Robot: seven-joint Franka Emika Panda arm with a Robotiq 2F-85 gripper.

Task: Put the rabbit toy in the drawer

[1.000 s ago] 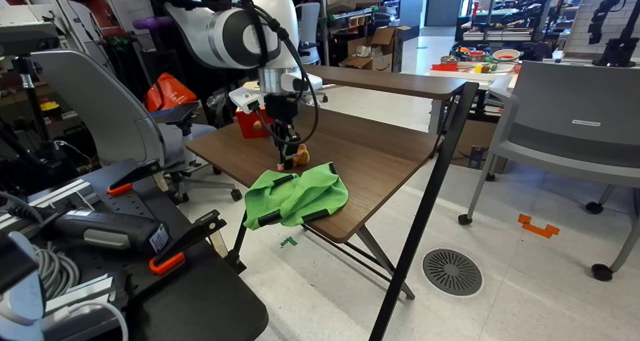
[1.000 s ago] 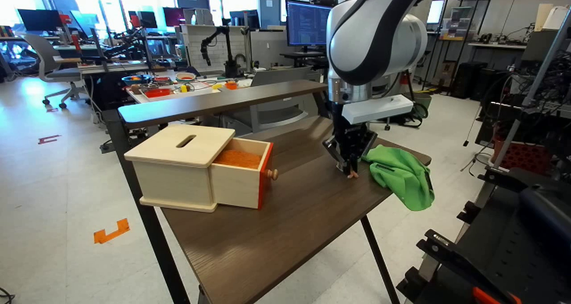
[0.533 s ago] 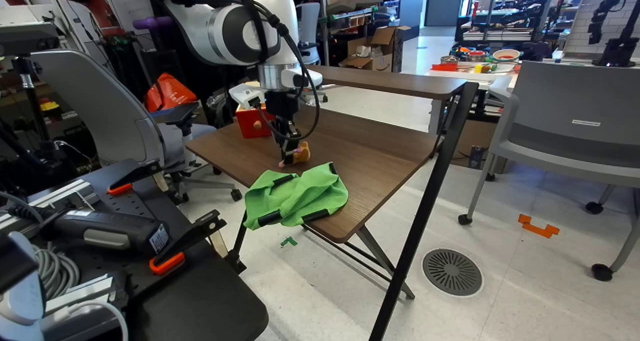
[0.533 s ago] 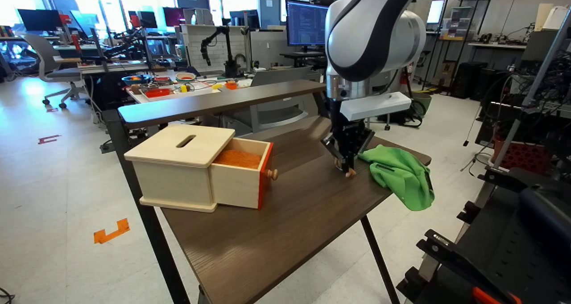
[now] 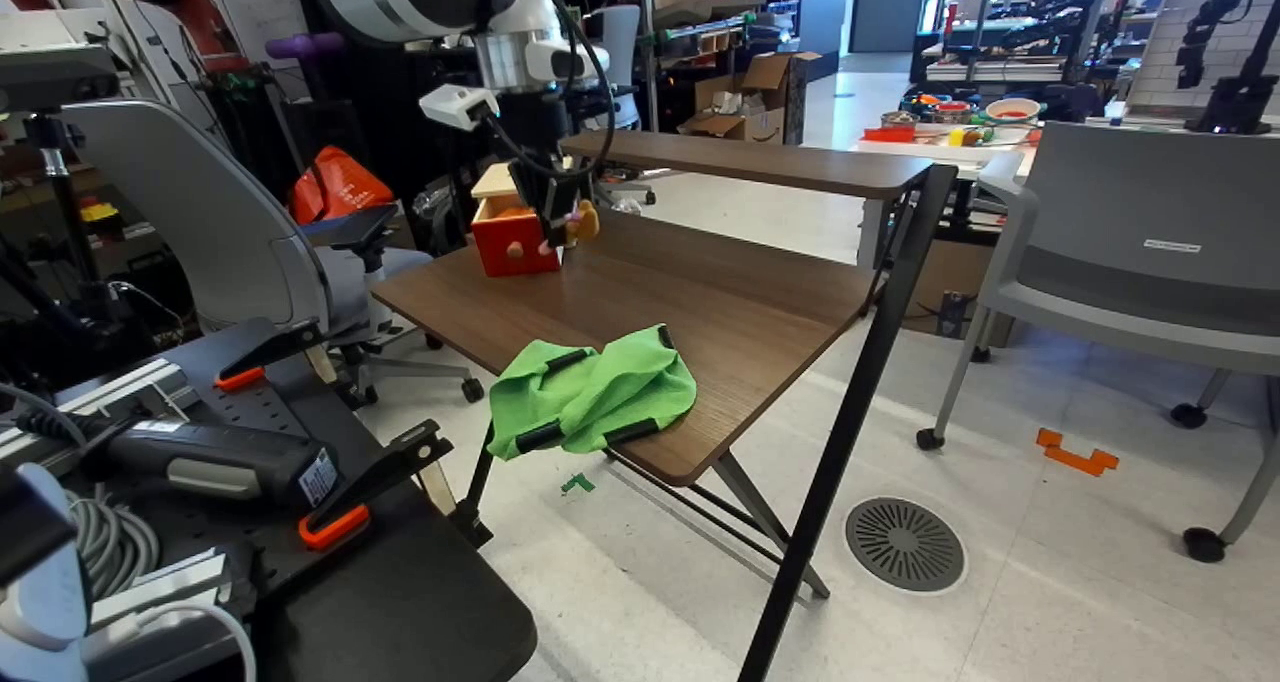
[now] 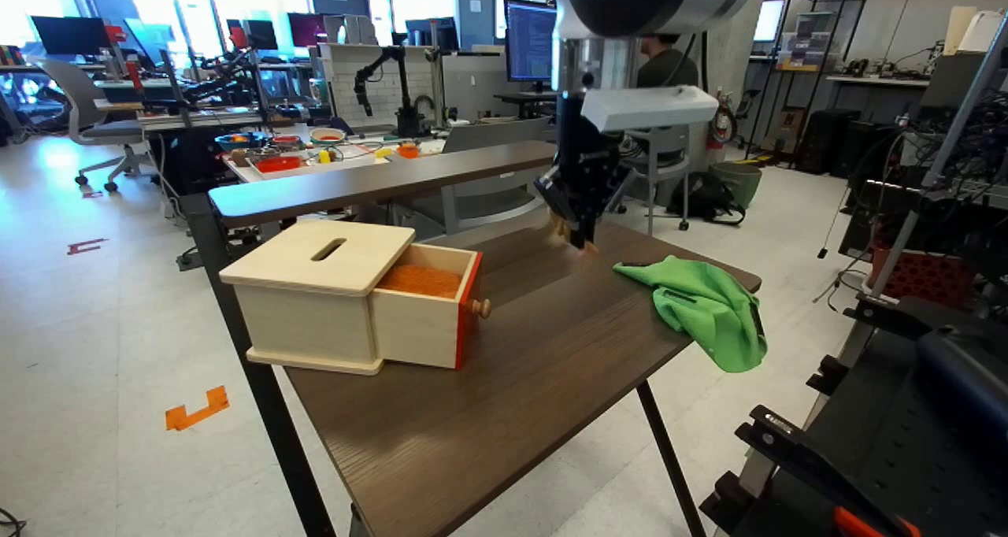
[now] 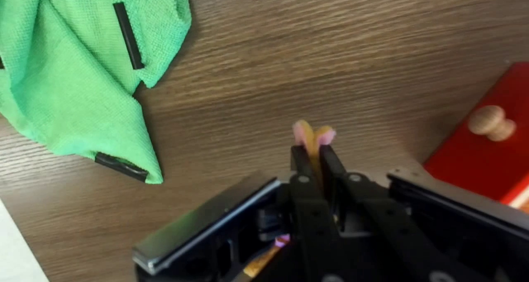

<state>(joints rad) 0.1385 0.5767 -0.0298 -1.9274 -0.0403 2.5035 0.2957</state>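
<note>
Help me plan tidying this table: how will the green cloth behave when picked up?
The green cloth will likely hang floppy: it lies in loose folds and droops partly off the table in both exterior views. Its nubby weave in the wrist view suggests decent grip.

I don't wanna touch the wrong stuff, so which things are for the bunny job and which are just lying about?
For the job:
rabbit toy, held up by the gripper
drawer, pulled partly open
wooden box that houses the drawer

Just lying about:
green cloth
orange bag
cardboard box
</note>
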